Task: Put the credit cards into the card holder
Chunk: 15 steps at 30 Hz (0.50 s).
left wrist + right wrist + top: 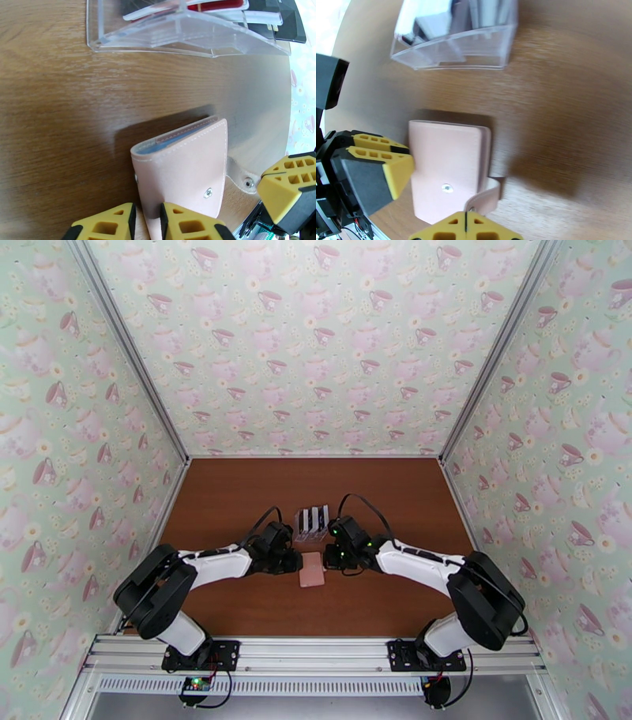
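Observation:
The pink card holder [312,569] lies folded on the table between both grippers, its snap [208,192] undone and its pale blue pockets showing at the far end. My left gripper [147,215] is nearly shut, with the holder's left edge in the narrow gap; it also appears in the right wrist view [401,158]. My right gripper [466,221] is shut, its tips at the end of the raised tab [486,195]. The credit cards [313,518], black, white and red-edged [221,5], stand in the clear rack just beyond.
The clear plastic slotted rack [185,35] stands a short way behind the holder, its front lip [454,59] facing it. Brown tabletop [237,500] stretches around to the patterned walls. Both forearms lie low along the near half of the table.

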### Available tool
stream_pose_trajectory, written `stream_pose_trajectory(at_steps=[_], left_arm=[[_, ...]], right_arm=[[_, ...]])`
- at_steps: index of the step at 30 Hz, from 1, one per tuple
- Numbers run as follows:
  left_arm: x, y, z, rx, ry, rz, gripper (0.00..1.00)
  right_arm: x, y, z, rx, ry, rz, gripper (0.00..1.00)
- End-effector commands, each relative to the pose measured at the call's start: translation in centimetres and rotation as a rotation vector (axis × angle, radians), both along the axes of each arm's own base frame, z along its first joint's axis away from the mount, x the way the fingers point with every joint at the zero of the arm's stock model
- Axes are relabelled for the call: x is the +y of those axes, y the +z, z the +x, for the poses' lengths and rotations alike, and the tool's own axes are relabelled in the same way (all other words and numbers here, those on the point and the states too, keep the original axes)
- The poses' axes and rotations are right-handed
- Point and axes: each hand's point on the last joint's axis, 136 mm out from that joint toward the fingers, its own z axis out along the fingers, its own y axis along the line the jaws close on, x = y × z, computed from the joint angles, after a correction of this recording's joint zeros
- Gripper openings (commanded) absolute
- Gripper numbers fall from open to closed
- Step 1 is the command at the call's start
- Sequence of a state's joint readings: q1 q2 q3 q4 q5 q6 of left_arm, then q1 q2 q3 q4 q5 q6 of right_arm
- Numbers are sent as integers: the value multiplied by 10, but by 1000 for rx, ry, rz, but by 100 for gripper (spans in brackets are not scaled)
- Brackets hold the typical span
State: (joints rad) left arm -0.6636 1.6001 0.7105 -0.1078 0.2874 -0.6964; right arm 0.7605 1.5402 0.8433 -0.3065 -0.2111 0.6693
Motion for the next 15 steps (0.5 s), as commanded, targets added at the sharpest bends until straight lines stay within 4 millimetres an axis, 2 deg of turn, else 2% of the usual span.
stream_pose_trajectory(at_steps=[1, 7, 15], left_arm=[[-5, -1, 2, 1, -12, 9, 26], [-5, -2, 1, 2, -12, 10, 26], [-5, -4, 0, 5, -12, 8, 26]], right_arm=[[17, 1, 0, 10, 18, 24, 0], [31, -7, -3, 25, 41, 29, 0], [39, -14, -1, 37, 47, 28, 0]])
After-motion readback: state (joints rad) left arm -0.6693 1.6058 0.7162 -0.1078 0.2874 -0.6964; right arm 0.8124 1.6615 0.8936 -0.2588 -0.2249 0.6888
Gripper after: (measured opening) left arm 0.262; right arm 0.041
